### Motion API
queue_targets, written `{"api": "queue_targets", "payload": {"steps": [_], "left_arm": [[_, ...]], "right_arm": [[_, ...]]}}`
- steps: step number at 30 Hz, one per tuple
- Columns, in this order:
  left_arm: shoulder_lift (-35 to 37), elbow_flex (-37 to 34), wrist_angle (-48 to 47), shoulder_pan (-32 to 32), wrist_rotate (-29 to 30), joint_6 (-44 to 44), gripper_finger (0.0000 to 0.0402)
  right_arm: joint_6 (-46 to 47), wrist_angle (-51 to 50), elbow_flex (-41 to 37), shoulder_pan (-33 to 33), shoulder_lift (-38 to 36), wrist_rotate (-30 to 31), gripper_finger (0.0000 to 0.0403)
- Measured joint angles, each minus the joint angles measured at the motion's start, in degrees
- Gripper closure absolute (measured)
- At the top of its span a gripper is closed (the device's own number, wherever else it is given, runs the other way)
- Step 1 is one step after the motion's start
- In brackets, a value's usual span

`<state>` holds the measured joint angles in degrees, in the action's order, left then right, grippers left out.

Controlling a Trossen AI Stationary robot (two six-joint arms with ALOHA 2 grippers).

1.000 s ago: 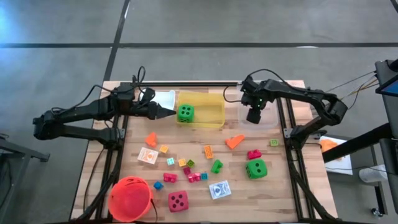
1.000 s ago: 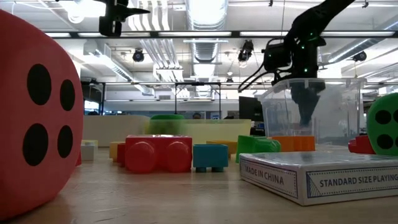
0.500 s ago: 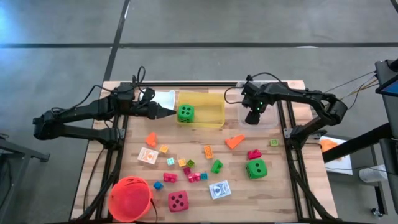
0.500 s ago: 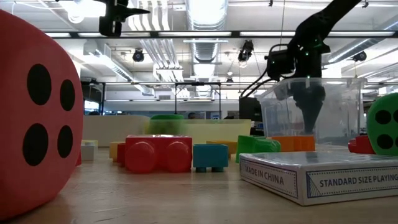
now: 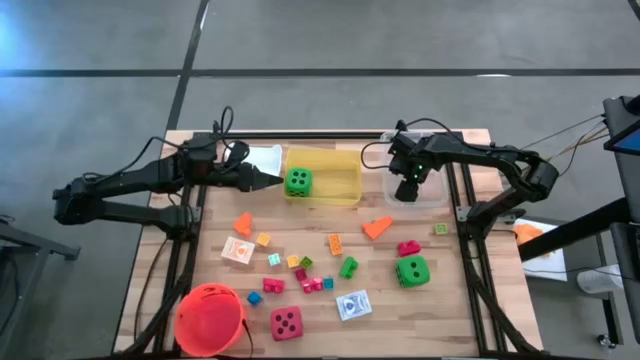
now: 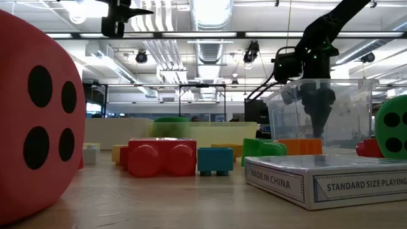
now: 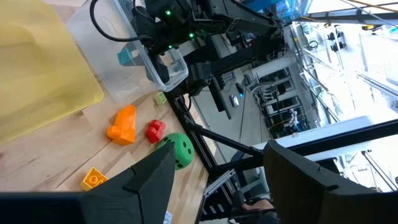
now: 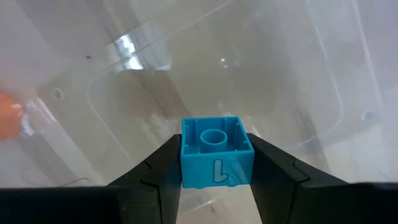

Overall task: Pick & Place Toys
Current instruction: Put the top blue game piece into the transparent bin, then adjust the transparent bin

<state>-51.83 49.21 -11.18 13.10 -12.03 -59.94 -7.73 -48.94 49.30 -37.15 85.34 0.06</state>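
My right gripper (image 5: pixel 405 189) reaches down into the clear bin (image 5: pixel 428 186) and is shut on a small blue block (image 8: pixel 216 152); it also shows in the low view (image 6: pixel 316 124). My left gripper (image 5: pixel 268 180) is open and empty beside the yellow bin's left wall (image 5: pixel 287 172). A green die (image 5: pixel 298 181) lies in the yellow bin. On the table lie another green die (image 5: pixel 411 271), a pink-red die (image 5: pixel 286 322), an orange wedge (image 5: pixel 377 228), two white cards (image 5: pixel 353 305) and several small blocks (image 5: pixel 312 283). My right gripper pinches the blue block by two opposite side faces (image 8: pixel 184 163) between its two fingers (image 8: pixel 152 177). The fingers come from above, pointing down into the clear bin. The block sits level in the hold, inside the bin's walls; whether it touches the floor, I cannot tell.
An orange-red bucket (image 5: pixel 210 318) stands at the near left. A white bin (image 5: pixel 266 157) stands left of the yellow bin. The pink-red die (image 6: pixel 38 121) and a card box (image 6: pixel 331 181) fill the low view's foreground. Dark frame rails (image 5: pixel 190 250) run along both table sides.
My right gripper has gone down into the clear bin with the blue block, still shut on it.
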Motion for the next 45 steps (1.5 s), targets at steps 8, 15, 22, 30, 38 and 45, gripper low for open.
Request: {"api": "queue_targets", "payload": {"steps": [8,15,22,30,38,45], "left_arm": [[0.0,0.0,0.0,0.0,0.0,0.0,0.0169],[0.0,0.0,0.0,0.0,0.0,0.0,0.0169],[0.0,0.0,0.0,0.0,0.0,-0.1,0.0169],[0.0,0.0,0.0,0.0,0.0,-0.3,0.0169],[0.0,0.0,0.0,0.0,0.0,-0.2,0.0169],[0.0,0.0,0.0,0.0,0.0,-0.5,0.0169]], "right_arm": [[-0.5,0.1,0.0,0.0,0.0,-0.3,0.0255],[-1.0,-0.1,0.0,0.0,0.0,-0.5,0.0255],[-0.6,-0.2,0.0,0.0,0.0,-0.6,0.0238],[0.1,-0.2,0.0,0.0,0.0,-0.6,0.0133],[0.3,-0.2,0.0,0.0,0.0,-0.2,0.0072],[2.7,-1.7,2.4,0.0,-1.9,0.0,0.0067]]}}
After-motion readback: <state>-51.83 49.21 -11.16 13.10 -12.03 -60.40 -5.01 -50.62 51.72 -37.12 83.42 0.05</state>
